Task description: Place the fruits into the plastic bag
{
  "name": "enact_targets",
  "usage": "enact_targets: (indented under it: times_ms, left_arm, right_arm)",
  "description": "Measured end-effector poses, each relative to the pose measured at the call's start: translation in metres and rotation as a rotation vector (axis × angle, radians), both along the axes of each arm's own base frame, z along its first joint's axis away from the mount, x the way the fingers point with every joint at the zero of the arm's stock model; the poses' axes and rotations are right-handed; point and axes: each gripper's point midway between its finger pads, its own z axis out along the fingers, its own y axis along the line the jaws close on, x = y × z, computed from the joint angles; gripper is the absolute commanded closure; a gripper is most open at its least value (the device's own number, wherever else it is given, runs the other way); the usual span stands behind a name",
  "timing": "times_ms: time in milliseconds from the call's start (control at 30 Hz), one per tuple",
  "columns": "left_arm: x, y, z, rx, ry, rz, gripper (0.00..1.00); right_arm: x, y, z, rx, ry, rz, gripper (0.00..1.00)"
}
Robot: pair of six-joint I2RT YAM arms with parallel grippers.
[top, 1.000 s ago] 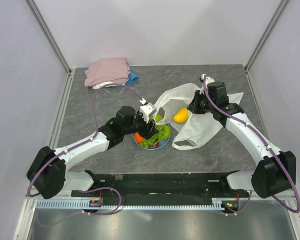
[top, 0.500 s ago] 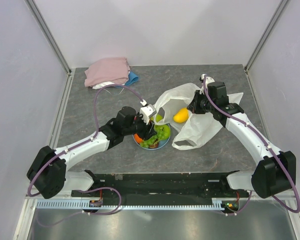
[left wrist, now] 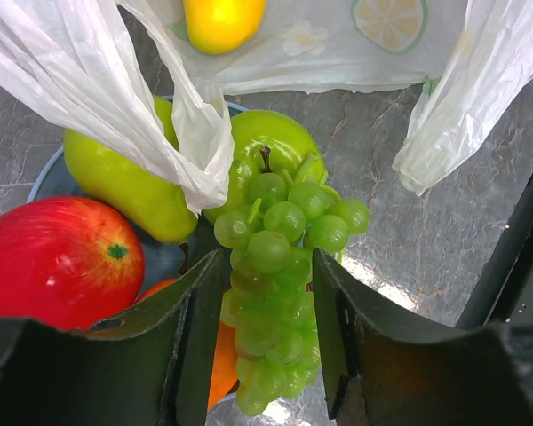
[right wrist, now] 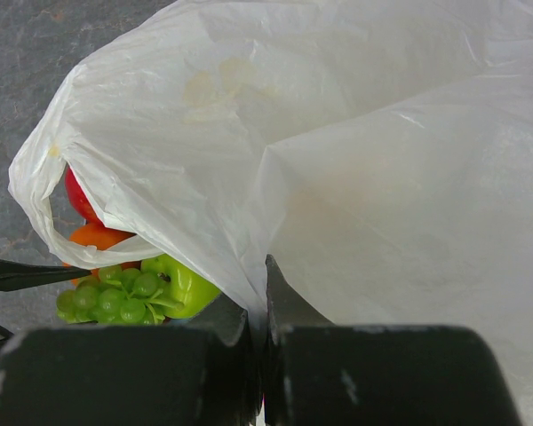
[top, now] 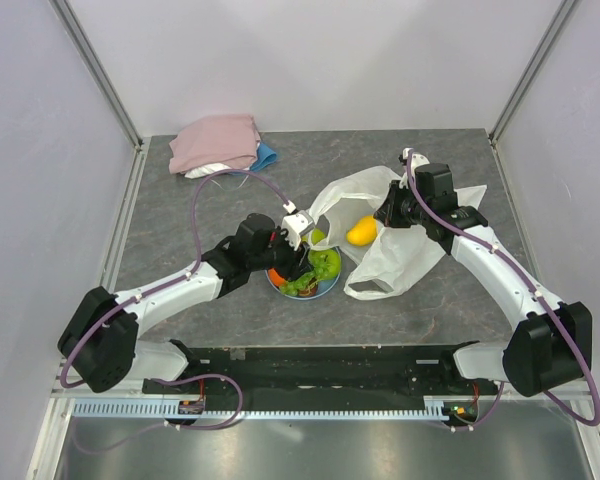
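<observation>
Your left gripper (left wrist: pixel 266 266) hangs over the light-blue plate (left wrist: pixel 44 177) near the table's middle, its fingers half spread either side of the grape bunch (left wrist: pixel 289 217). You cannot tell whether they pinch it. Around the grapes on the plate lie the red apple (left wrist: pixel 58 262), pear (left wrist: pixel 115 177), green apple (left wrist: pixel 271 138) and orange (left wrist: pixel 222 355). Just right of the plate, your right gripper (right wrist: pixel 265 266) is clamped tight on the plastic bag (right wrist: pixel 382 177). The mango (top: pixel 360 231) lies at the bag's mouth.
</observation>
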Motion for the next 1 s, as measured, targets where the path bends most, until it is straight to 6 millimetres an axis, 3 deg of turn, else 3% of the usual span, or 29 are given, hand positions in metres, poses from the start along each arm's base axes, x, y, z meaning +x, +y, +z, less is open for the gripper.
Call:
enact_targets:
  times_ms: [433,833,1000]
  left_arm:
    - [0.004,-0.0035,-0.0002,-0.01,-0.011,0.0,0.56]
    - [0.005,-0.0044,0.0013,-0.016,-0.017,-0.001,0.8]
    - [0.005,-0.0045,0.0026,-0.018,-0.02,-0.001,0.97]
  right_arm:
    - [0.0,0.0,0.0,0.0,0.0,0.0,1.0]
    - [0.0,0.0,0.0,0.0,0.0,0.0,1.0]
    - [0.0,0.0,0.0,0.0,0.0,0.0,1.0]
